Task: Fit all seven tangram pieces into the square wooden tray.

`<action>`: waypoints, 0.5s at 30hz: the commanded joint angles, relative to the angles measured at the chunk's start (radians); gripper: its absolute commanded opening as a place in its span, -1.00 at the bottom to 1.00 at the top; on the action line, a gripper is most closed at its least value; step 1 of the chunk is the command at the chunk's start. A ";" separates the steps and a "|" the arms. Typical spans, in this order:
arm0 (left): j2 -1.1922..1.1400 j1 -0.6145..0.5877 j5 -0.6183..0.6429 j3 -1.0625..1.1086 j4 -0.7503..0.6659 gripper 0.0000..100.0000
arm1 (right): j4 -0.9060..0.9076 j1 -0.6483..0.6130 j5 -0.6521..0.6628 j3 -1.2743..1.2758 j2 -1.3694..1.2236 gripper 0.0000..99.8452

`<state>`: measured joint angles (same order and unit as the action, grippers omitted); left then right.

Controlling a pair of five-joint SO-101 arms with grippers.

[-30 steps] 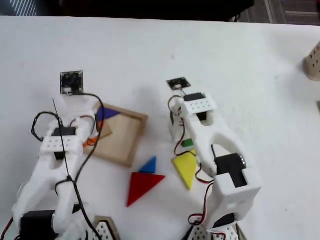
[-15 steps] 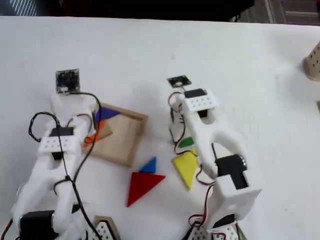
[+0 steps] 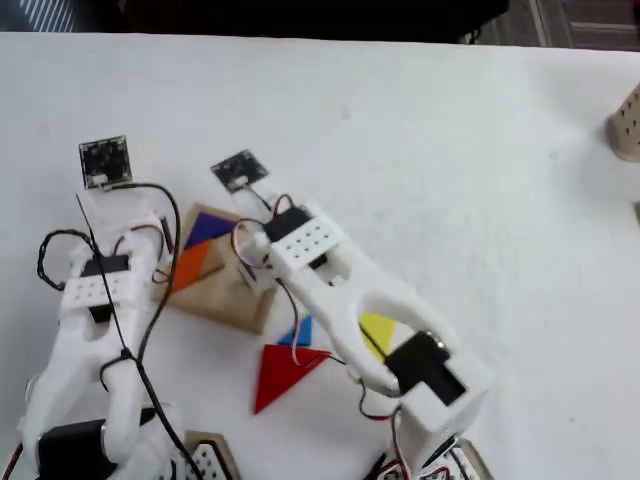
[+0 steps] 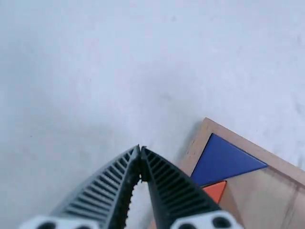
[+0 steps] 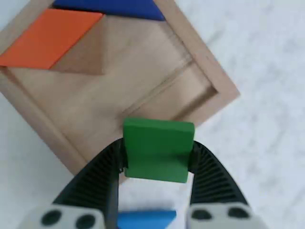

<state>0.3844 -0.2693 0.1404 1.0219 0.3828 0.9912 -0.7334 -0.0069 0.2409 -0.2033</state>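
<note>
The square wooden tray [image 3: 225,295] lies on the white table [image 3: 450,150] between the two arms, turned so that one corner points away from them. It is pale wood with a raised rim and a flat floor. Three pieces are seated in it: a large blue triangle [image 3: 210,228] in the far corner, an orange parallelogram [image 3: 192,262] just beside it along the rim on the left arm's side, and a small brown triangle against the parallelogram's inner edge. The rest of the floor is bare wood. The right gripper [image 5: 157,149] is clamped on a green square piece [image 5: 158,151], one finger against each opposite edge. It holds the piece over the tray's near rim [image 5: 209,90]. Whether the piece touches the wood cannot be told. The left gripper [image 4: 141,151] has its ribbed fingers closed tip to tip on nothing, over bare table just beside the tray corner that holds the blue triangle [image 4: 224,160]. Three pieces lie loose on the table near the tray: a small blue triangle [image 3: 300,330], a red triangle [image 3: 285,370] just beside it, and a yellow piece [image 3: 378,330] partly hidden under the right arm.
</note>
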 commanded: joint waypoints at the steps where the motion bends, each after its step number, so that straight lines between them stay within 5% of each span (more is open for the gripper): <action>1: 0.033 -0.018 0.002 -0.012 -0.031 -0.95 | -0.133 -0.019 -0.009 -0.052 -0.038 -0.96; 11: 0.035 -0.019 0.002 -0.012 -0.031 -0.95 | -0.019 -0.056 -0.002 -0.351 -0.234 -0.56; 15: 0.035 -0.015 0.002 -0.014 -0.032 -0.95 | 0.177 -0.061 -0.002 -0.489 -0.263 -0.55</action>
<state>0.3844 -0.2754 0.1404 1.0219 0.3828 1.0449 -0.7871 -0.0084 -0.1212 -0.4841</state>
